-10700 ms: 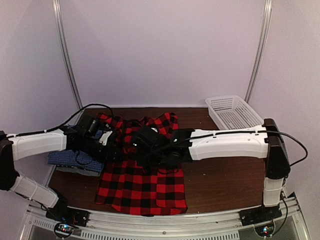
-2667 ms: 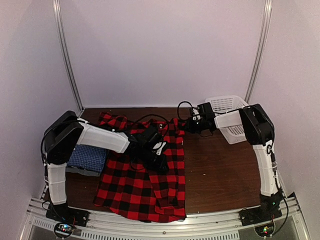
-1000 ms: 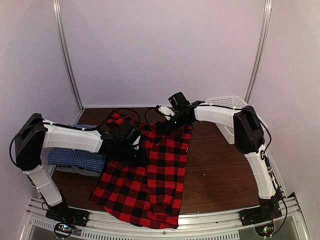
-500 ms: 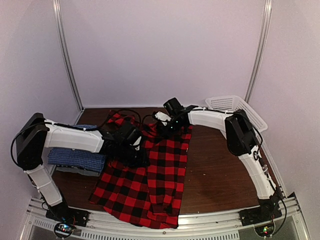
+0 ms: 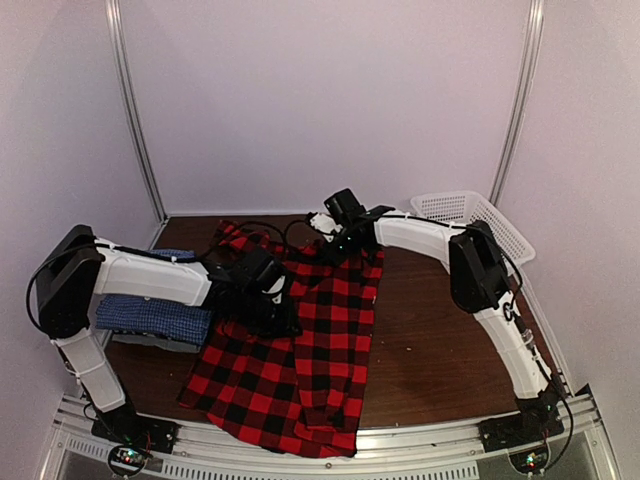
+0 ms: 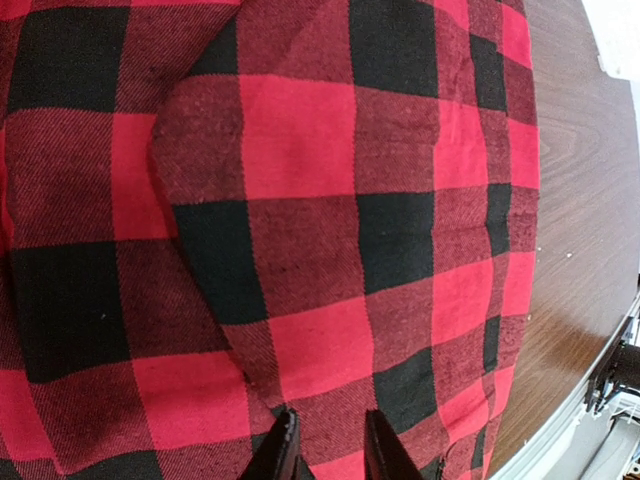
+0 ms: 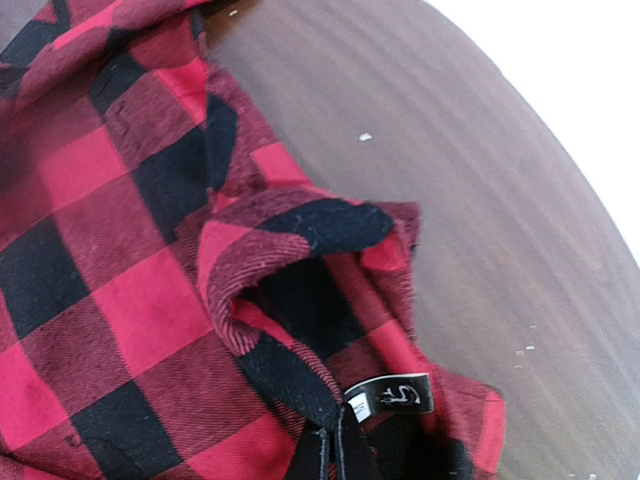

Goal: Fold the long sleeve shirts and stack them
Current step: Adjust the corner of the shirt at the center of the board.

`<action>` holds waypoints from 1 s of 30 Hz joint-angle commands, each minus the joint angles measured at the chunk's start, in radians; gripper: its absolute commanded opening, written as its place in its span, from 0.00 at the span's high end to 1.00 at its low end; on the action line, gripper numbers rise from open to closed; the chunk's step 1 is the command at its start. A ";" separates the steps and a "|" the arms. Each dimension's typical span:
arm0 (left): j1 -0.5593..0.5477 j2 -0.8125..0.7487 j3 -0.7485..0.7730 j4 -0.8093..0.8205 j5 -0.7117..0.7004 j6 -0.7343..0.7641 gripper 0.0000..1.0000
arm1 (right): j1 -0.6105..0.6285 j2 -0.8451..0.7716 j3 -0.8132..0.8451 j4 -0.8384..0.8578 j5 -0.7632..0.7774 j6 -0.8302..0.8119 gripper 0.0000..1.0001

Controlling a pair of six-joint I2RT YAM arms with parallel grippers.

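The red-and-black plaid shirt [image 5: 320,340] lies spread along the middle of the table, collar at the far end. My left gripper [image 5: 275,318] rests on its left half. In the left wrist view the narrow-set fingers [image 6: 283,455] stand part open over the plaid cloth [image 6: 300,180]. My right gripper [image 5: 335,245] is at the collar. In the right wrist view it [image 7: 330,450] is shut on the dark collar edge [image 7: 290,250], right beside the black label [image 7: 392,395]. A folded blue checked shirt [image 5: 150,318] lies at the left on a grey one [image 5: 150,342].
A white mesh basket [image 5: 480,215] stands at the back right corner. Bare brown table [image 5: 440,340] shows right of the plaid shirt. The left arm's white forearm crosses above the blue shirt. Metal rails run along the near edge.
My right gripper has closed on the collar after moving over to it. The left gripper has moved right and lower over the shirt's body.
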 commanded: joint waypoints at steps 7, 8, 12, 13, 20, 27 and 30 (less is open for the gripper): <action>-0.004 0.035 0.033 0.035 0.018 0.026 0.76 | 0.003 0.038 0.082 0.108 0.217 -0.068 1.00; -0.004 0.036 0.033 0.035 0.018 0.026 0.77 | 0.002 0.043 0.083 0.120 0.234 -0.077 1.00; -0.004 0.037 0.030 0.036 0.018 0.026 0.77 | -0.001 0.064 0.088 0.166 0.283 -0.102 0.99; -0.004 0.037 0.029 0.036 0.020 0.026 0.77 | -0.003 0.069 0.090 0.184 0.297 -0.108 0.97; -0.005 0.037 0.023 0.039 0.018 0.026 0.77 | -0.011 0.101 0.153 0.236 0.380 -0.118 0.69; -0.006 0.040 0.019 0.055 0.021 0.023 0.77 | -0.015 0.027 0.162 0.145 0.263 -0.090 0.23; -0.005 0.042 0.021 0.058 0.025 0.023 0.77 | -0.016 -0.029 0.115 0.076 0.159 -0.085 0.17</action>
